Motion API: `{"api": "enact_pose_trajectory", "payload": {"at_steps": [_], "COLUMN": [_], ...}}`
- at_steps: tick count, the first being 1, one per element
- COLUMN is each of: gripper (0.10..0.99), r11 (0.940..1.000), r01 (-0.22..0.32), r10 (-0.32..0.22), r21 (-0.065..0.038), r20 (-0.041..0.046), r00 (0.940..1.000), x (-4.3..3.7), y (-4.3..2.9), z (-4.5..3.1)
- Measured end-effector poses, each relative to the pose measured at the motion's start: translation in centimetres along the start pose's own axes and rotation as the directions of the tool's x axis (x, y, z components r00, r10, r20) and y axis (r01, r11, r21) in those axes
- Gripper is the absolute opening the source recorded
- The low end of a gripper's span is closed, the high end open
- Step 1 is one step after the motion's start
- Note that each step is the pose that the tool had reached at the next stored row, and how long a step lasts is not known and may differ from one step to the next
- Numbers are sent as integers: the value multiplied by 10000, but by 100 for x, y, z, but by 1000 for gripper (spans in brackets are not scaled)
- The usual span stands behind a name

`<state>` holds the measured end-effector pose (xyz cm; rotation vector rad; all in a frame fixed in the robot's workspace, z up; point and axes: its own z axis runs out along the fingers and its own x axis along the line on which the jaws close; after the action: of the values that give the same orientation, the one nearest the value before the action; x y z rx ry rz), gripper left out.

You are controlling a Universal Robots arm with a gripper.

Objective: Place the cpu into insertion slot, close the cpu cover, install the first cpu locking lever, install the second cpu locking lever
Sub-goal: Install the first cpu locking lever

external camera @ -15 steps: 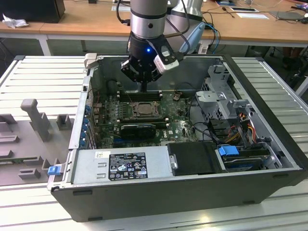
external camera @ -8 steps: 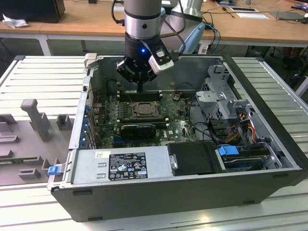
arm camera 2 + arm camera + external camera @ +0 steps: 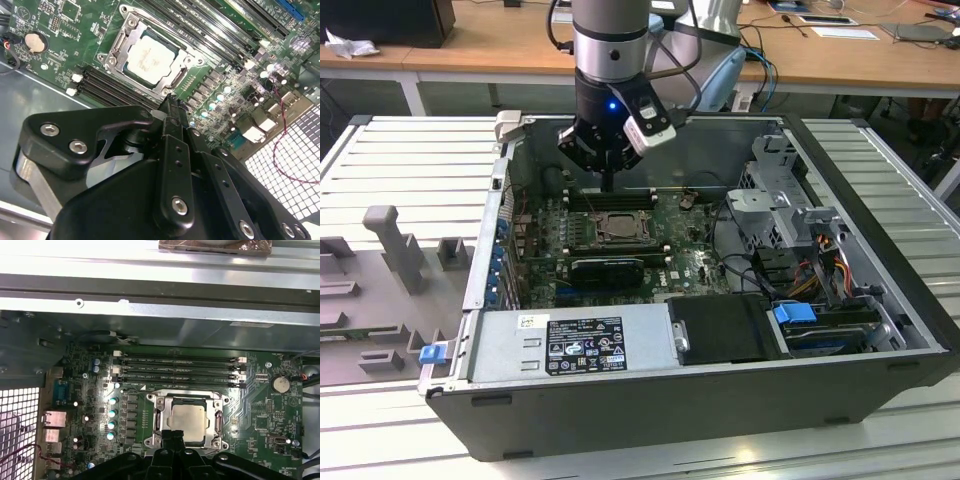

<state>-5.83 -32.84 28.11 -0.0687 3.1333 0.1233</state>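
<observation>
Claw [image 3: 607, 186] closed, empty, near cpu [image 3: 189, 422] seated in insertion slot [image 3: 155, 416]; PC case [image 3: 720, 400] on ribbed table [image 3: 410, 160]; desks [image 3: 500, 40] behind.

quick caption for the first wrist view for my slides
Hand hovering at the edge of the insertion slot, where the cpu sits framed by the cpu cover.

One cpu [image 3: 187, 423], one coin battery [image 3: 280, 384].
</observation>
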Motion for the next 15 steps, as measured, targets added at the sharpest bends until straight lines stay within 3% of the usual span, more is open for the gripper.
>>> {"api": "enact_pose_trajectory", "payload": {"at_steps": [9, 15], "gripper": [106, 106], "r11": [10000, 10000], "r01": [3, -6], "r10": [-3, 6], "r21": [1, 5], "r20": [20, 155], "r00": [10000, 9999], "x": [58, 229], "y": [2, 9], "z": [1, 32]}}
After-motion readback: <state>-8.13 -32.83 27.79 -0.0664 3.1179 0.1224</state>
